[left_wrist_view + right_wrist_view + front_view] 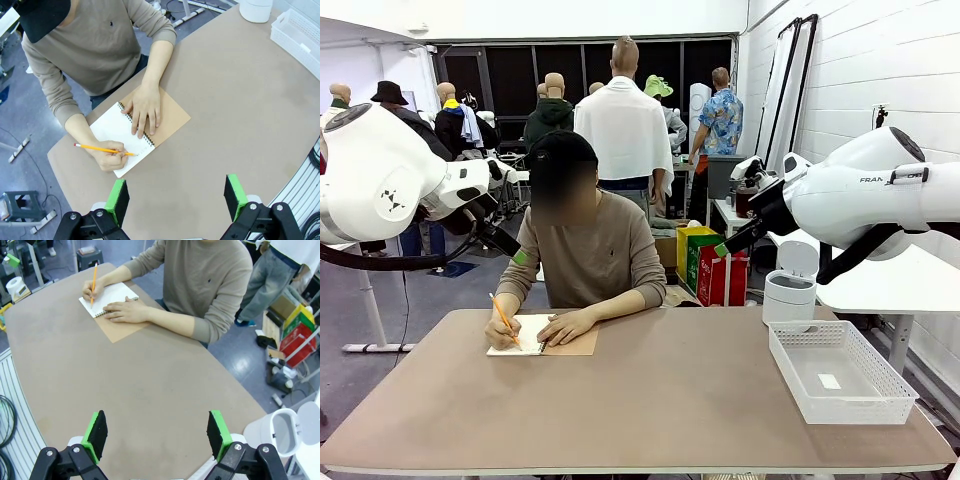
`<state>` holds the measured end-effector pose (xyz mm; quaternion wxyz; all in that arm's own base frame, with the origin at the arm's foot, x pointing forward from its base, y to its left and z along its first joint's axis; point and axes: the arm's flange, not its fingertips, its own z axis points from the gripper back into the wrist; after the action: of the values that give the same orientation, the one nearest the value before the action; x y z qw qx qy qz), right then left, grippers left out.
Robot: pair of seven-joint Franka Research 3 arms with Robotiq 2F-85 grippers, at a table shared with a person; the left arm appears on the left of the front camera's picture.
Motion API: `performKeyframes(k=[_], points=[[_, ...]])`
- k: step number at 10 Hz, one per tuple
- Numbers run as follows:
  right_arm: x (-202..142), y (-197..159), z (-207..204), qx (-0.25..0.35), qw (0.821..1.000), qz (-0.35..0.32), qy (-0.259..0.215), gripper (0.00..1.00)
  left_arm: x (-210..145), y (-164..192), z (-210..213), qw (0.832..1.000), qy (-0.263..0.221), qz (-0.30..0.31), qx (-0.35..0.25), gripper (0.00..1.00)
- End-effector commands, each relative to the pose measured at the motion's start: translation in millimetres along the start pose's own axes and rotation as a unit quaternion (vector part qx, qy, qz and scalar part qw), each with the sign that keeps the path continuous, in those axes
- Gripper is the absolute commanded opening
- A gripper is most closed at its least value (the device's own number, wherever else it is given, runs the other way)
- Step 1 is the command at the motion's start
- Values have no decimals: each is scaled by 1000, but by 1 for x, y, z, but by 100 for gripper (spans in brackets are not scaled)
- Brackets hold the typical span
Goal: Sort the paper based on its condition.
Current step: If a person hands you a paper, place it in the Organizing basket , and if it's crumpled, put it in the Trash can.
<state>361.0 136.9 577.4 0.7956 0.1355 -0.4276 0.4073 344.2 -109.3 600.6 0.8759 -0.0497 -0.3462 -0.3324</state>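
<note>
Left gripper (177, 199) & right gripper (156, 435) hung wide open over table (225, 125), nothing held, prob waiting. Paper (112, 130) not yet torn out of notebook (172, 112). Person's hand (145, 107) pinned it flat so other hand (107, 159) could write w/ pencil (97, 148).

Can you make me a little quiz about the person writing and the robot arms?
1. What is the person's writing hand holding? A) a yellow pencil B) a spoon C) scissors
2. True or false: the person's other hand rests on the notebook.
3. Fill in: the left gripper has its jaws ____ (open or shut).
Key: 1 A; 2 true; 3 open.
</note>
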Motion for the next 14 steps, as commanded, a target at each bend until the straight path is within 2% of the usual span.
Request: performKeyframes(k=[1,14], points=[[0,0,-1,0,1000,0,0,100,1,1,1,1000,-6,-1,-3,100],[0,0,-1,0,1000,0,0,100,1,1,1,1000,-6,-1,-3,100]])
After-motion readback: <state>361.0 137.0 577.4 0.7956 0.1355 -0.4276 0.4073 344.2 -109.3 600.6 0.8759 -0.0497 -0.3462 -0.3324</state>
